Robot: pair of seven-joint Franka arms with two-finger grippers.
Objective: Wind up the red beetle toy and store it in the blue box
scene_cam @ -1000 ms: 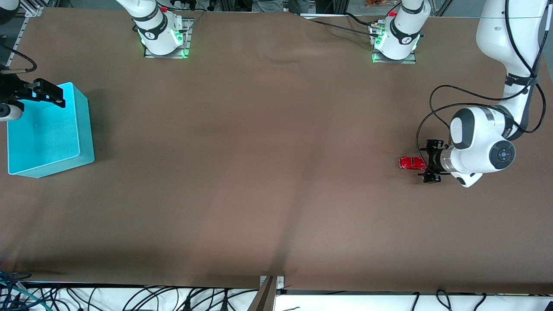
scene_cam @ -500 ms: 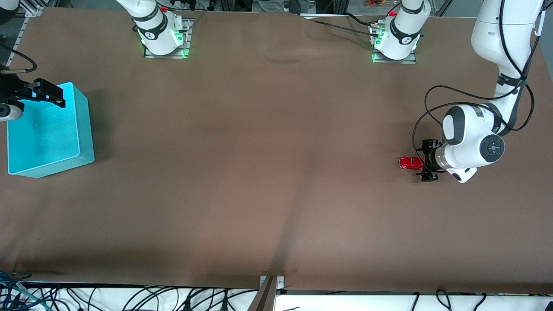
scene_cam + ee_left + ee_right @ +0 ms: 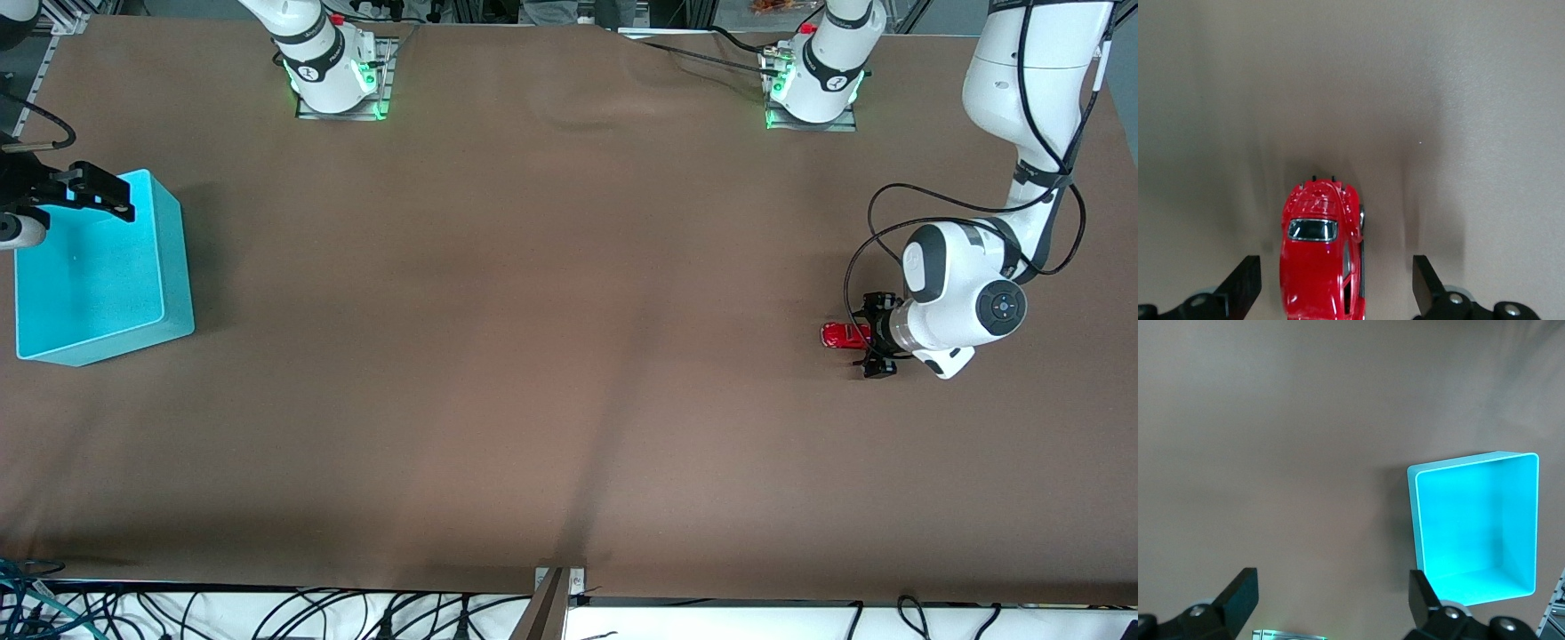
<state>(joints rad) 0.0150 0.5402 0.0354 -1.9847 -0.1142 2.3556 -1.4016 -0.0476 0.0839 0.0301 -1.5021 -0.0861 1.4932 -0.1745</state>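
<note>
Front view: the red beetle toy (image 3: pixel 844 335) sits on the brown surface (image 3: pixel 533 356) toward the left arm's end, at about 3 o'clock. The left pincer (image 3: pixel 870 338) is low at the toy's tail, fingers spread. The blue box (image 3: pixel 98 267) stands at 9 o'clock, the right pincer (image 3: pixel 98 197) waiting over its rim.

Left wrist view: the toy (image 3: pixel 1319 257) lies between the wide-open fingers (image 3: pixel 1245 283), touching neither.

Right wrist view: the right pincer's fingers (image 3: pixel 1239 593) are spread, holding nothing; the box (image 3: pixel 1475 523) is empty.

Brown table cover (image 3: pixel 533 311) — cables (image 3: pixel 267 613), perhaps a bracket (image 3: pixel 560 578), along its near edge.
</note>
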